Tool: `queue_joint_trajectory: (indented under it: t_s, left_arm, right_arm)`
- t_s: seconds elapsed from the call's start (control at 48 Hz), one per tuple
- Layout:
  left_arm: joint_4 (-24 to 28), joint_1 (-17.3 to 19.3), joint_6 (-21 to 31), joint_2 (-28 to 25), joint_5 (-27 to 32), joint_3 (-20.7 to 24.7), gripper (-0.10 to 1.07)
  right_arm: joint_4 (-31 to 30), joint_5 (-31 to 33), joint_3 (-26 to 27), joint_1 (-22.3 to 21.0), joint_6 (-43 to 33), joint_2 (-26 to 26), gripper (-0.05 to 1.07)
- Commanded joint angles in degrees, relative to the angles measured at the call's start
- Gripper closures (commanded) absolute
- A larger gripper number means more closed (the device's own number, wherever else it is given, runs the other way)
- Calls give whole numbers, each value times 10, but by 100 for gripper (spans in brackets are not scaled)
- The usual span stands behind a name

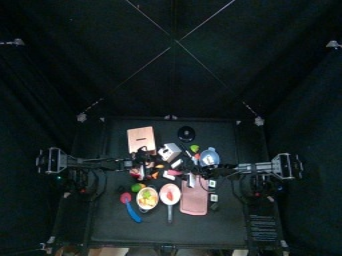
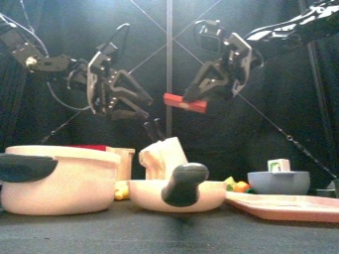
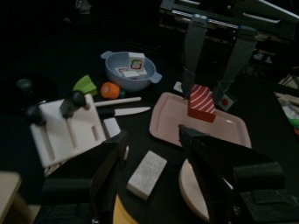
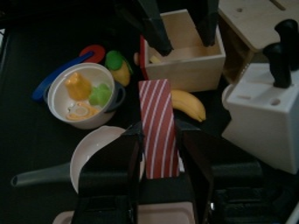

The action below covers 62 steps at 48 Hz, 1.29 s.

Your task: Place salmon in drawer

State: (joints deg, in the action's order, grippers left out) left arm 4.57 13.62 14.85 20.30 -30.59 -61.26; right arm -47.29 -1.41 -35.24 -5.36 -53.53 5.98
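The right gripper is closed on the salmon, a red and white striped slab held in the air above the crowded middle of the black table, with clear air around it. The left gripper hangs beside it, jaws apart and holding nothing. Below lie a pink tray, a banana and a wooden box. Black curtains close the pen. The wooden box is the open drawer.

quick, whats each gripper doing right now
left gripper: open, holding nothing.
right gripper: closed on the salmon, held up above the table.
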Motion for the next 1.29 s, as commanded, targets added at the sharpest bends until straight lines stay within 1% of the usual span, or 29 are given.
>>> queue_joint_trajectory:
  t_s: [0.0,0.104,0.292,0.375,0.5,0.646,0.875,1.042,1.271]
  left_arm:
    - [-2,26,-1,54,-5,-23,10]
    - [-2,54,0,112,-5,-60,10]
    - [3,80,-2,178,2,-98,10]
    - [4,98,-2,207,7,-114,10]
    - [4,136,-8,249,9,-141,10]
    - [3,166,-13,266,10,-163,10]
    - [-3,175,-13,269,13,-180,10]
    - [-8,175,-13,272,13,-187,10]
    - [-10,175,-13,272,13,-191,10]
  right_arm:
    - [-1,-2,54,-2,1,-18,55]
    - [-1,-2,102,-3,1,-62,55]
    - [-2,-2,169,-8,2,-118,55]
    - [0,-2,196,-10,1,-139,54]
    - [0,2,232,-12,1,-170,54]
    - [1,18,270,-23,1,-207,54]
    - [3,40,318,-39,-1,-255,53]
    - [3,60,332,-40,-2,-265,51]
    - [7,67,333,-35,0,-272,43]
